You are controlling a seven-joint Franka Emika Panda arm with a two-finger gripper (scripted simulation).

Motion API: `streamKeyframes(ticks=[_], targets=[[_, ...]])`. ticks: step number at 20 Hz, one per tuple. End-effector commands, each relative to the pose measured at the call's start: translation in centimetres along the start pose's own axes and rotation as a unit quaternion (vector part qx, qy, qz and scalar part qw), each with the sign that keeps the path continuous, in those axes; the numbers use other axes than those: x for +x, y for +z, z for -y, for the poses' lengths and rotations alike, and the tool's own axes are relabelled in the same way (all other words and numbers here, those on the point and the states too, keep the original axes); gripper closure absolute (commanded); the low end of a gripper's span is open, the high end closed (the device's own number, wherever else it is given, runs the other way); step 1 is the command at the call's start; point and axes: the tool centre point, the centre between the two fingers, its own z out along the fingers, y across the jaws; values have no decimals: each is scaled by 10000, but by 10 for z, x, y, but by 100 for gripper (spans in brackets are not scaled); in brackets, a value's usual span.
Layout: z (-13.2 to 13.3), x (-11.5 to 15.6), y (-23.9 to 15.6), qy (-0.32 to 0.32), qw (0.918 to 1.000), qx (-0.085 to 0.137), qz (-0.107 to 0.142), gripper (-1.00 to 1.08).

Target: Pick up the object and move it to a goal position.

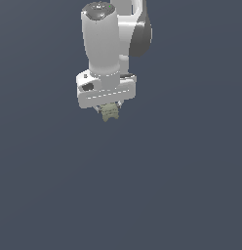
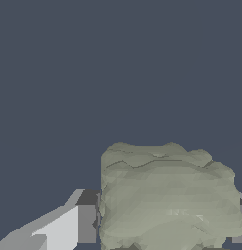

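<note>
The object (image 1: pixel 110 112) is a small olive-green lumpy block with horizontal ridges. It hangs just under the white gripper (image 1: pixel 110 108) in the upper middle of the exterior view, narrower than the hand above it. In the wrist view the object (image 2: pixel 167 195) fills the space between the fingers (image 2: pixel 69 227), which press against its sides. One finger shows plainly; the other is only a sliver at the frame's edge. The gripper is shut on the object. The fingertips themselves are mostly hidden by the block and the hand.
The white arm (image 1: pixel 106 39) rises from the gripper to the frame's top. All around is a plain dark blue-grey background with no other objects, edges or markers showing.
</note>
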Motion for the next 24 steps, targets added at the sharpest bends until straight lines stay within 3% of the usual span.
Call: streamKeyframes(ticks=[1, 15, 24], targets=[[5, 0, -27, -1, 10000, 0, 5, 108], [26, 8, -169, -4, 10000, 3, 5, 108], [33, 14, -224, -3, 10000, 5, 4, 108]])
